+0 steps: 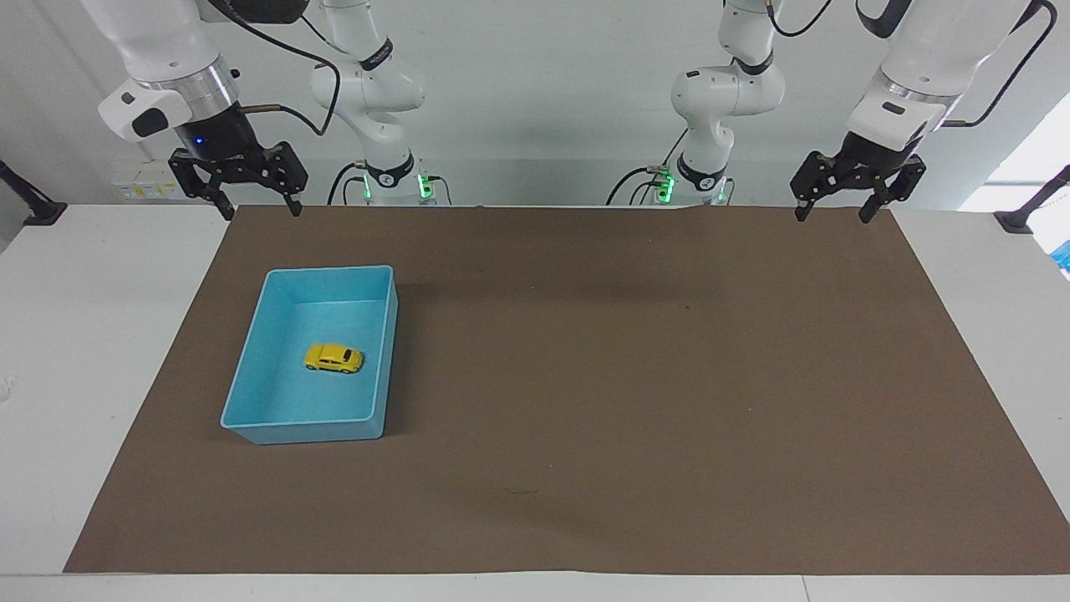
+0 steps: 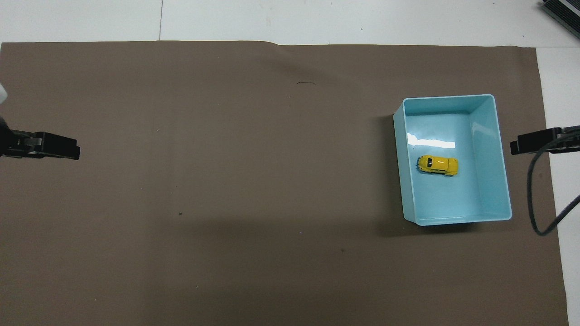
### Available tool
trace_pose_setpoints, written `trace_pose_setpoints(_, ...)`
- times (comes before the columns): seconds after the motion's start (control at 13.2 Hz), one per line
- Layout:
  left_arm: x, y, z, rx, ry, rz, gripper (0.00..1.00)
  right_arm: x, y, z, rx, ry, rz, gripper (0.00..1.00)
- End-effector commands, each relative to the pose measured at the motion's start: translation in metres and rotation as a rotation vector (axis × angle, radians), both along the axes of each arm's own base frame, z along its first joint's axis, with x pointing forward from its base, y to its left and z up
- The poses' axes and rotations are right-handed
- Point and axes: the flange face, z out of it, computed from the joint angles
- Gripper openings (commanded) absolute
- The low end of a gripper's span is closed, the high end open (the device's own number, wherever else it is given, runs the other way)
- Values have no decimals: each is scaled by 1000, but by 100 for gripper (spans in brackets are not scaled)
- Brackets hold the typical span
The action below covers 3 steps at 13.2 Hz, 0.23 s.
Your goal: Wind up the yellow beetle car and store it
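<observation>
Pincers first: our right pincer (image 1: 257,203) hangs in the air over the side of the brown mat (image 1: 627,376), about midway between front and back, at the right arm's end of the counter (image 1: 100,334), with its two black fingers spread wide and nothing between them. Our left pincer (image 1: 838,205) hangs the same way over the mat's edge at the left arm's end, fingers wide apart and holding nothing. Both arms wait, well apart from anything on the counter.

Moving outward from the right pincer, we come to the light blue rectangular plastic bin (image 1: 251,368), which sits on the mat toward the right arm's end, about as far from the robots as that pincer. Inside it, on the bin's floor near the middle, rests the small bright yellow beetle car (image 1: 333,358), upright on its black wheels and lying crosswise to the bin's long sides. In the overhead view the car (image 2: 437,165) touches none of the bin's walls (image 2: 491,154).

We judge the storing done, since the car lies in the bin and neither pincer holds it. Whether it was wound up we cannot tell from what shows. As we read it, little or nothing is left beyond keeping the arms clear.
</observation>
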Motion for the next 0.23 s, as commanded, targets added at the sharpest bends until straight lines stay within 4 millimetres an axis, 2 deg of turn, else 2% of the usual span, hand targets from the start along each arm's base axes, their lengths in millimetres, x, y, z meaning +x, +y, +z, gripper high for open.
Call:
trace_pose_setpoints(0.0,-5,2,4,-9,6,0,100,-2,0,4,-17,2,-8,100)
trace_pose_setpoints(0.15,-5,2,4,-9,6,0,100,-2,-1,4,-16,0,-8,100)
